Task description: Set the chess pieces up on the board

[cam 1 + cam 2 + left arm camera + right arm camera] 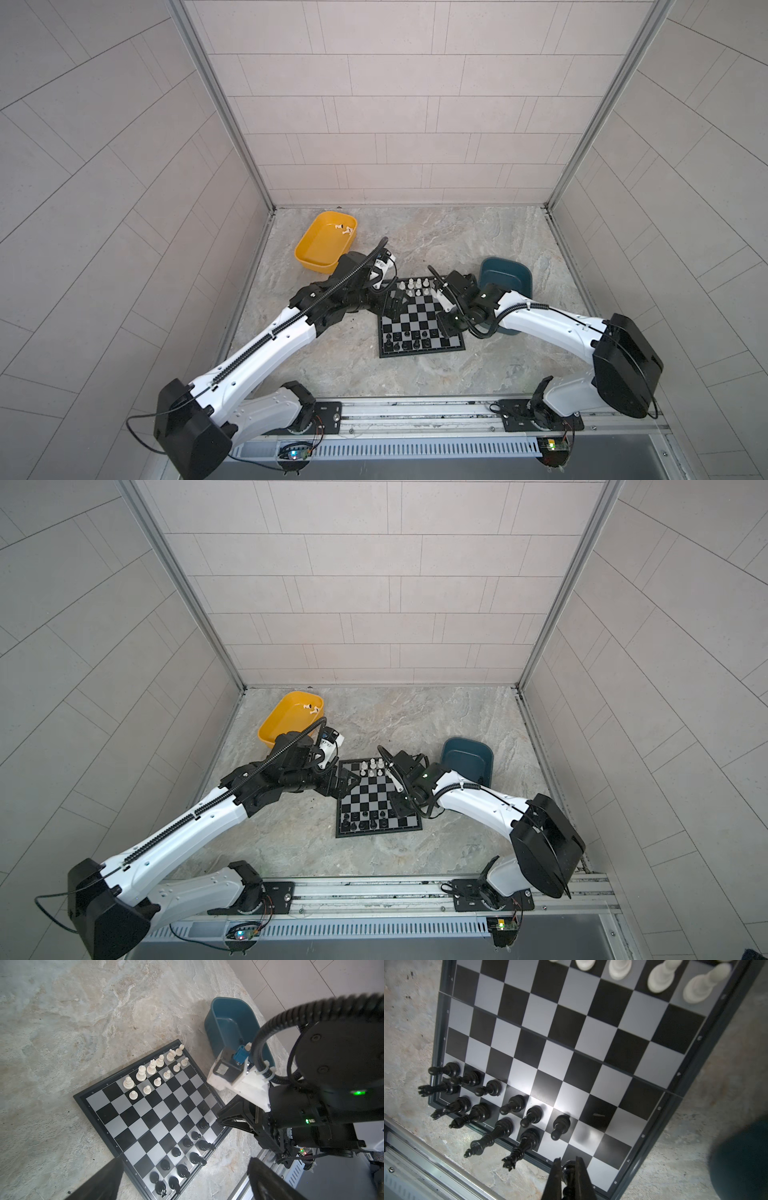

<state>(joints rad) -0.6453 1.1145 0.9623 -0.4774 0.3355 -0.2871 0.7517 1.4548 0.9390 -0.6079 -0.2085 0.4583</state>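
Right wrist view: my right pincer (568, 1162) is clamped on a black piece (569, 1169) over the board's (571, 1043) black-side edge; I'd lower it straight onto the free back-row square, clear of neighbours (527, 1140). Left pincer (185, 1159) gapes empty.

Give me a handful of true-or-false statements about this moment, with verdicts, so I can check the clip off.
1. The right end effector grips a black piece. True.
2. The left end effector is shut on a white pawn. False: it is open, with nothing between its jaws.
3. A few white pieces lie in the yellow tray. True.
4. The teal tray sits left of the board in both top views. False: it sits to the right.
5. The white chessmen on the board line its near edge. False: they stand along the far edge; the black chessmen stand at the near edge.
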